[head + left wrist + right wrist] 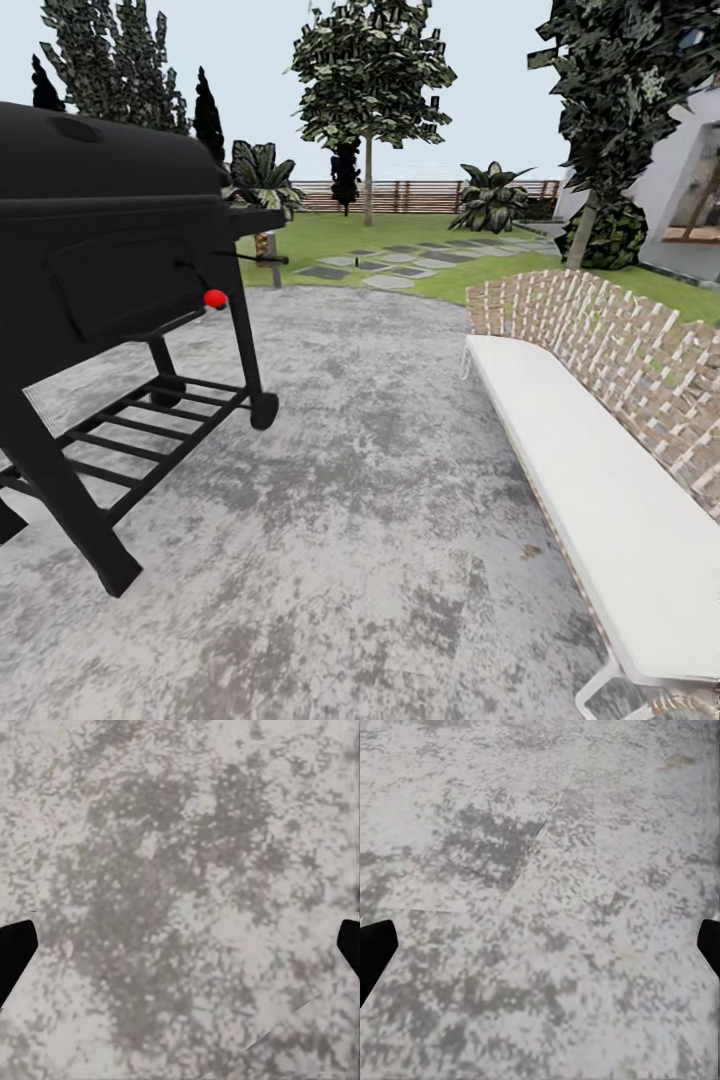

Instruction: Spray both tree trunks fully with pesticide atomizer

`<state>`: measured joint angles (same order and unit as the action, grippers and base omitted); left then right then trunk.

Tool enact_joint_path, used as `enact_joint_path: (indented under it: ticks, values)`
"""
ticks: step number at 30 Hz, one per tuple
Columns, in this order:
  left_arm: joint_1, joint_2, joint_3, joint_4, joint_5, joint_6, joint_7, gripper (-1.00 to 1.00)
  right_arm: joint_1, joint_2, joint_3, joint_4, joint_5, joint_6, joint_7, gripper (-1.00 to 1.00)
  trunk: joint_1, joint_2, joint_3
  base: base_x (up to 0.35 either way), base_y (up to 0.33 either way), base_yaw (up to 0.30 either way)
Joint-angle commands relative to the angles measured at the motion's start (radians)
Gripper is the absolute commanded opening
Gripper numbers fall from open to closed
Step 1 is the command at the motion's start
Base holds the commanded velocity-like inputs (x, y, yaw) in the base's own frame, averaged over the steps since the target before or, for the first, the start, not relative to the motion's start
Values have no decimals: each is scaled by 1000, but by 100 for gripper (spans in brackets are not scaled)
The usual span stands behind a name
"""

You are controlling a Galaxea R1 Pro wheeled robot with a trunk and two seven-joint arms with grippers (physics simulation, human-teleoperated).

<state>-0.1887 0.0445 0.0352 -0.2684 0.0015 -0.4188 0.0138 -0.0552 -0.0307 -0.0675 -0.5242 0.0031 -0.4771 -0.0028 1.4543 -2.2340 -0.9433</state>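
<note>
The pesticide atomizer is out of view. Beyond the paving lies the garden lawn (330, 235), closed off at the back by a brown slatted fence (420, 195). One tall tree (368, 75) with a thin straight trunk (367, 185) stands on the grass straight ahead. A second tree (625, 90) rises at the right, its trunk (583, 232) leaning by a dark shrub. My left gripper (180, 945) hangs open over mottled grey stone, as does my right gripper (540, 945); nothing is between the fingers of either.
A black barbecue grill (100, 260) on wheels with a red knob (214, 298) stands close on the left. A white bench (590, 470) with a woven back runs along the right. Grey stone paving (350, 500) lies between them. Stepping stones (400, 265) cross the lawn.
</note>
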Motion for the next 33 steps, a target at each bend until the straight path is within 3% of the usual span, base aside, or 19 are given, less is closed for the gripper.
enact_joint_path:
  ticks: [1, 19, 33]
  values:
    - [0, 0, 0, 0, 0, 0, 0, 100, 0, 0, 0, 0, 0, 0, 1, 100, 0, 0, 0, 334, 0, -298]
    - [0, 1, 2, 0, 0, 0, 2, 100, 0, 0, -1, -1, 0, -1, 6, 100, 0, 0, 0, 334, 0, -294]
    - [0, 2, 2, -1, 0, 0, 2, 100, 0, 0, 1, 0, 0, -1, 2, 100, 0, 0, 0, 334, 0, -31]
